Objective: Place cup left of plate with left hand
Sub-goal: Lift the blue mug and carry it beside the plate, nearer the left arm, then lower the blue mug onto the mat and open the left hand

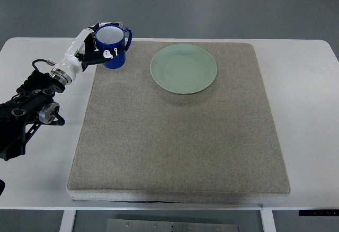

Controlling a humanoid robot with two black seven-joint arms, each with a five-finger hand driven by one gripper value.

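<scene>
White worktop [307, 110], grey mat [175, 136] on top. Left hand [92, 46] wrapped around blue cup [113, 52], left of green plate [183, 68].

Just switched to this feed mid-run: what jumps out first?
The left hand grips a blue cup at the mat's far-left corner. A pale green plate lies to the cup's right on the grey mat, apart from it. The right arm is out of view.
</scene>
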